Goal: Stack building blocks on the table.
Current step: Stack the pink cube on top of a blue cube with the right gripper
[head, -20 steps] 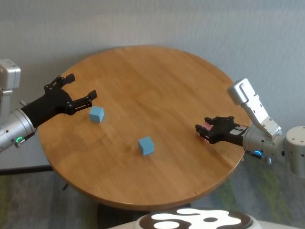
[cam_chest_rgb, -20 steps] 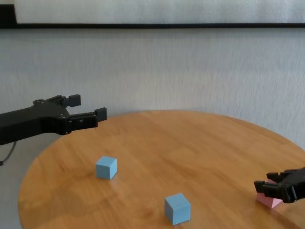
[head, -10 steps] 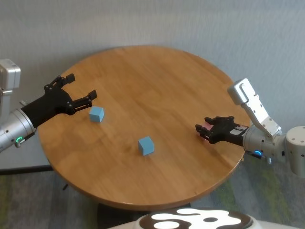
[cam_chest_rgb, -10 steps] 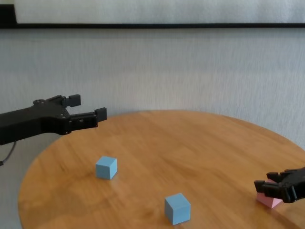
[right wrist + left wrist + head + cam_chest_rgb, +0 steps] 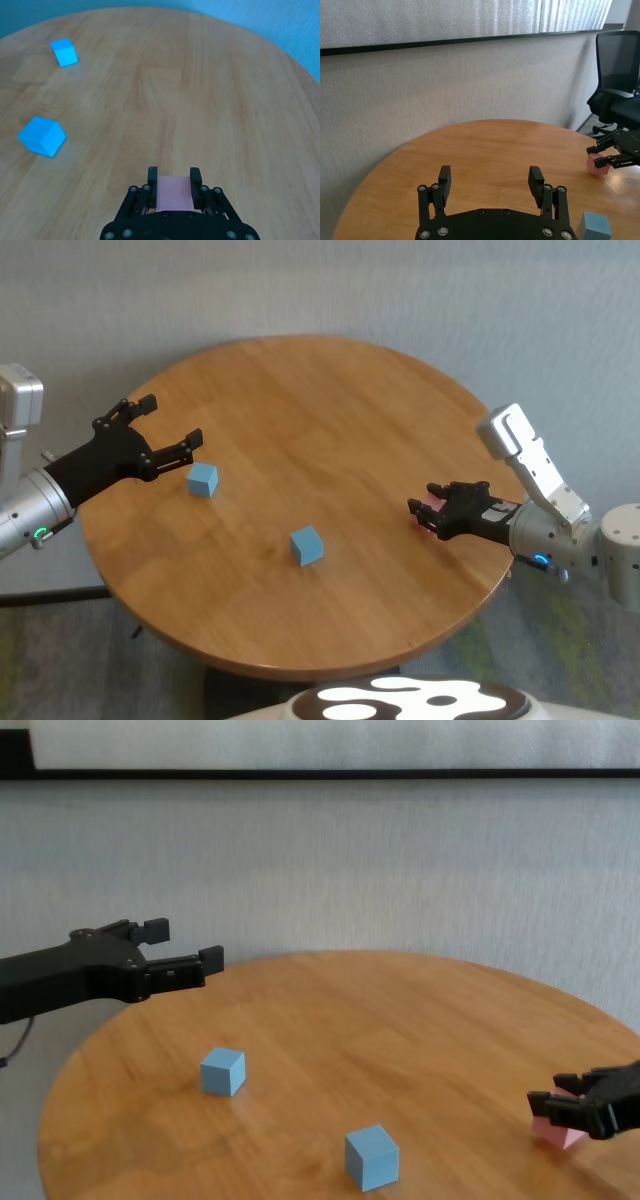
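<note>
Right gripper (image 5: 173, 187) clamped on the small matte pink cube (image 5: 175, 194) — nearest light blue cube (image 5: 307, 545) sits toward table centre, left gripper (image 5: 168, 427) wide open.

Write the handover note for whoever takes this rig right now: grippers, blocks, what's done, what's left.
Right gripper: shut on the pink block, low at the table's right edge. From the chest view the block looks tilted, one corner down; whether it touches the wood is unclear.
Left gripper: open, holding nothing, hovering above the table's left side.
Far blue block: on the table just beside the left gripper.
Near blue block: on the table near the middle, toward the front.
Done: pink block gripped. Nothing stacked.
Left: carry the pink block onto a blue one, then add the third.
</note>
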